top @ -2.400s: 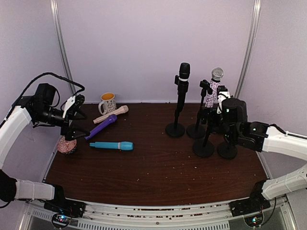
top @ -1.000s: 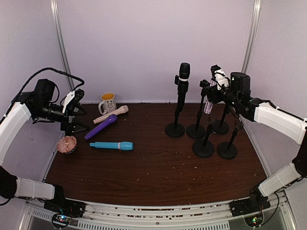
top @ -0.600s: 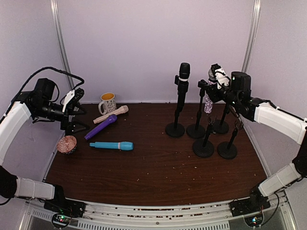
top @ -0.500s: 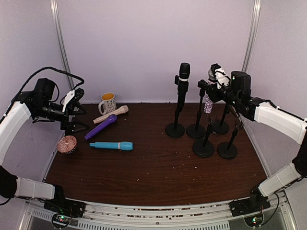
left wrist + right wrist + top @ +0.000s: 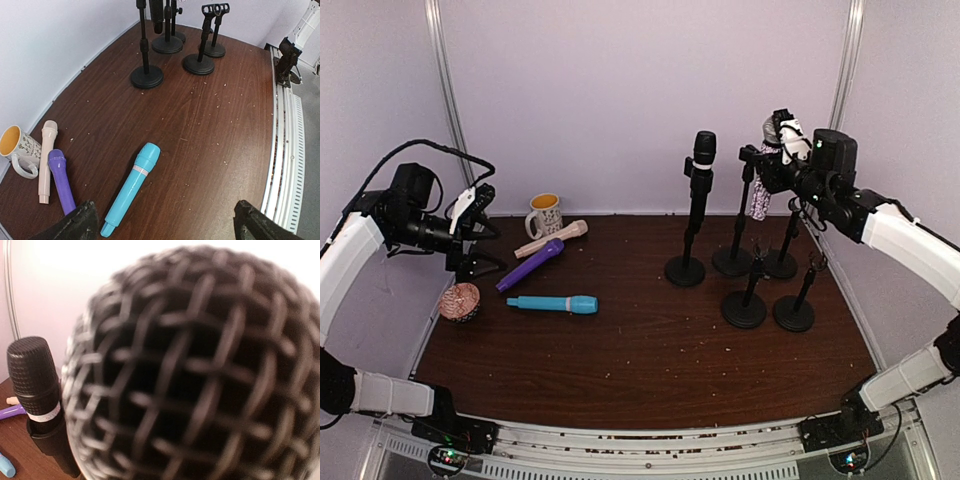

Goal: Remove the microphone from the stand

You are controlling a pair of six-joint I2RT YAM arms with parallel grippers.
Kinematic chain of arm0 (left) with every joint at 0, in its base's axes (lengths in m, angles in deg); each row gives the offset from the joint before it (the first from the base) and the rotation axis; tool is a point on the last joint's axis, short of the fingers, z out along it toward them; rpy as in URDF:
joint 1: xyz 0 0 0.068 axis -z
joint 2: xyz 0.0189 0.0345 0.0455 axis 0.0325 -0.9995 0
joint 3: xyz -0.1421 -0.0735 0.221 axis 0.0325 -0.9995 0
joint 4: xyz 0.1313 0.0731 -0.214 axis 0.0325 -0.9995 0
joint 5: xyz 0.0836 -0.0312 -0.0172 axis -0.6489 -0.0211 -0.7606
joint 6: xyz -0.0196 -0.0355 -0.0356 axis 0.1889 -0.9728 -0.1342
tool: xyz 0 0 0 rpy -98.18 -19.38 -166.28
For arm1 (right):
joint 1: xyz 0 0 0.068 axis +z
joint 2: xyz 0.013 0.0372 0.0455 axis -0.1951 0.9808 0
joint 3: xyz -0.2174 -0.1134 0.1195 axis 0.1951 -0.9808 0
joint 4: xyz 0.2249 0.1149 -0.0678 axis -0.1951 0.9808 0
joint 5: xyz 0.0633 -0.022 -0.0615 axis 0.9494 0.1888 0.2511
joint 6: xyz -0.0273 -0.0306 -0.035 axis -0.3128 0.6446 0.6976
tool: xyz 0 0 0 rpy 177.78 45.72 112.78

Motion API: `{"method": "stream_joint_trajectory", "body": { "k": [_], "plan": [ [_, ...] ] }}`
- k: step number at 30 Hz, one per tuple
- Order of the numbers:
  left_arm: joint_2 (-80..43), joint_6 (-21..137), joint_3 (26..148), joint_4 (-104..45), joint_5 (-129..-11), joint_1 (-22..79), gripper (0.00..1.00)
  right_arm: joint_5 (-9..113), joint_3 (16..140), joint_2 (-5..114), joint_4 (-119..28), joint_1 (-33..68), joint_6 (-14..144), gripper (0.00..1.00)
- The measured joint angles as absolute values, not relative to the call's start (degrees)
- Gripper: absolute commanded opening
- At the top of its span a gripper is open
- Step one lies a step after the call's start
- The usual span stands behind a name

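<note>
Right gripper (image 5: 786, 135) is clamping the glittery mic (image 5: 758, 198) by its round wire-mesh head. Left gripper (image 5: 480, 232) is gaping wide apart.

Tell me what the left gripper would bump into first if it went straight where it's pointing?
Probably the blue microphone on the table; the open left gripper frames it in its wrist view. Depth is unclear, so it might touch bare table first.

Patterned mug (image 5: 544, 214), yellow inside, at desk (image 5: 650, 350) back left. Beige microphone (image 5: 552, 238) and purple microphone (image 5: 531, 264) lie just beside it. Blue microphone (image 5: 553, 303) nearer. Pink cupcake (image 5: 459, 301) at left edge.
</note>
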State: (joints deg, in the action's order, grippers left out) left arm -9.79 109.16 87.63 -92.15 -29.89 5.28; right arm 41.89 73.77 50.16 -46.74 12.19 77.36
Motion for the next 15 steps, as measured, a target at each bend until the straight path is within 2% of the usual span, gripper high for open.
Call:
{"method": "stream_joint_trajectory", "body": {
  "k": [15],
  "plan": [
    [-9.6, 109.1, 87.6, -92.1, -29.9, 5.3, 0.95, 32.9, 78.9, 36.0, -47.4, 20.1, 79.3, 0.00]
  ]
}}
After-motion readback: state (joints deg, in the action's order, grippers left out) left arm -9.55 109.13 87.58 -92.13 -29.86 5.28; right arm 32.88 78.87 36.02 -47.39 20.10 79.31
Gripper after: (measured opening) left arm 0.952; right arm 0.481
